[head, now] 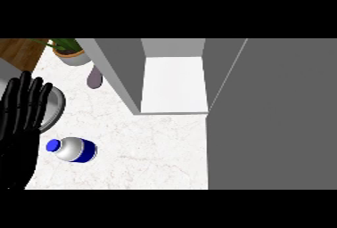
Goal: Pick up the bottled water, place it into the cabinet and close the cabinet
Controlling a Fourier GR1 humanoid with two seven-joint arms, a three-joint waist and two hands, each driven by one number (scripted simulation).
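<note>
The bottled water [74, 149], white with a blue cap and blue band, stands on the pale marble counter [145, 151] at lower left. My left hand [20, 120] rests open at the left edge, fingers up, just left of the bottle and not touching it. The grey cabinet [172, 84] stands open at top centre, showing a white shelf inside. Its open door [276, 116] fills the right side as a large grey panel. My right hand does not show.
A potted plant [69, 51] sits at the top left corner. A small mauve object [95, 77] lies beside the cabinet's left wall. A round grey plate [54, 109] lies partly under my left hand.
</note>
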